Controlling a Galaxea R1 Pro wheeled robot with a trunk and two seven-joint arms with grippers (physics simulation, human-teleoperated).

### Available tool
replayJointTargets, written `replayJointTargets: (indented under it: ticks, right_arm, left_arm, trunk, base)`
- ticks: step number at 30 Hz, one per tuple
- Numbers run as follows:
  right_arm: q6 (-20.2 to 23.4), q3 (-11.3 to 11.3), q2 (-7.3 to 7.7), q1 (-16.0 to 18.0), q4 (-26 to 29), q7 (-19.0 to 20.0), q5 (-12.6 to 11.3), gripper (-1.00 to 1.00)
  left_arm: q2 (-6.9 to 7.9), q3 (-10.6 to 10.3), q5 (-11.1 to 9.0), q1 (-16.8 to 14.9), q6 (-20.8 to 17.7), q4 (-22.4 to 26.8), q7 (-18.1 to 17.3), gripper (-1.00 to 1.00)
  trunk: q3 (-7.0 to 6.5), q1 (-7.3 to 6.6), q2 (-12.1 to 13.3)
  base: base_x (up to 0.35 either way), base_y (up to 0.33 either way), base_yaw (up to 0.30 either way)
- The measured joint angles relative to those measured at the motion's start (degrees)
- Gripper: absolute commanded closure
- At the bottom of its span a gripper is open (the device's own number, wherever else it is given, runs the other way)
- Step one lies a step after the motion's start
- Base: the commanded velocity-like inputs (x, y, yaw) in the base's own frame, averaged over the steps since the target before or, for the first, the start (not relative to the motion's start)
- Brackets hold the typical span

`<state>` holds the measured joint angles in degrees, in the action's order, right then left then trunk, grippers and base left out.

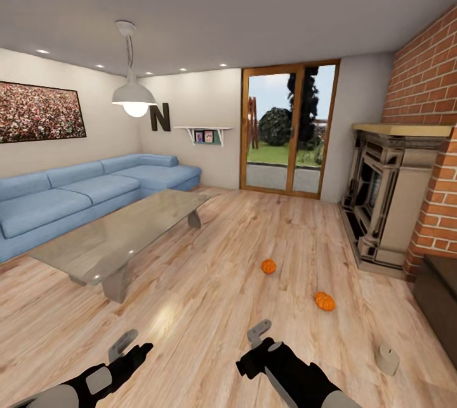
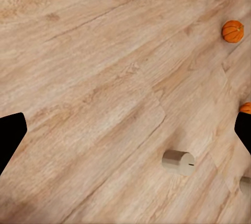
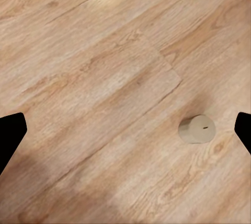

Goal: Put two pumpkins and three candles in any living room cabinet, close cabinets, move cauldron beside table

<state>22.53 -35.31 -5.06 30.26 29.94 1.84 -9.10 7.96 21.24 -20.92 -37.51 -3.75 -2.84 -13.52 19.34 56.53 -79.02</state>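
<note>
While both claws hang spread and empty above the floor (image 1: 209, 294)
Left claw (image 1: 124, 346), right claw (image 1: 260, 334); two pumpkins (image 1: 268, 266) lie beyond them, a candle (image 1: 386, 358) beside.

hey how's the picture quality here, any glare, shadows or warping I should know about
Head view: wide-angle warping bends the ceiling and walls; the table top is glossy and reflective, and a bright patch glares on the floor near it. Left wrist view: sharp, evenly lit; the candle casts little shadow. Right wrist view: a soft glare at the frame edge and a faint shadow beside the candle.
</note>
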Motion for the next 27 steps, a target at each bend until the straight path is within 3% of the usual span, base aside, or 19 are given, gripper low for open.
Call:
replayJointTargets:
  ticks: [10,19,27]
  right_arm:
    - [0.0,0.0,0.01,0.0,-0.3,0.1,0.0,-1.00]
    - [0.0,-0.1,0.01,0.0,-0.3,0.0,0.0,-1.00]
    - [0.0,-0.1,0.00,0.0,-0.3,0.0,0.0,-1.00]
  left_arm:
    - [0.00,0.0,0.0,0.0,0.0,0.0,0.0,-1.00]
    - [0.00,0.0,0.0,0.0,0.0,0.0,0.0,-1.00]
    - [0.01,0.0,0.0,0.0,0.0,0.0,0.0,-1.00]
  trunk:
    - [-0.02,0.00,0.0]
    - [-0.29,-0.01,0.0]
    - [-0.52,-0.03,0.0]
  base:
    - [0.001,0.000,0.032]
    - [0.030,0.000,0.229]
    - [0.258,0.000,0.269]
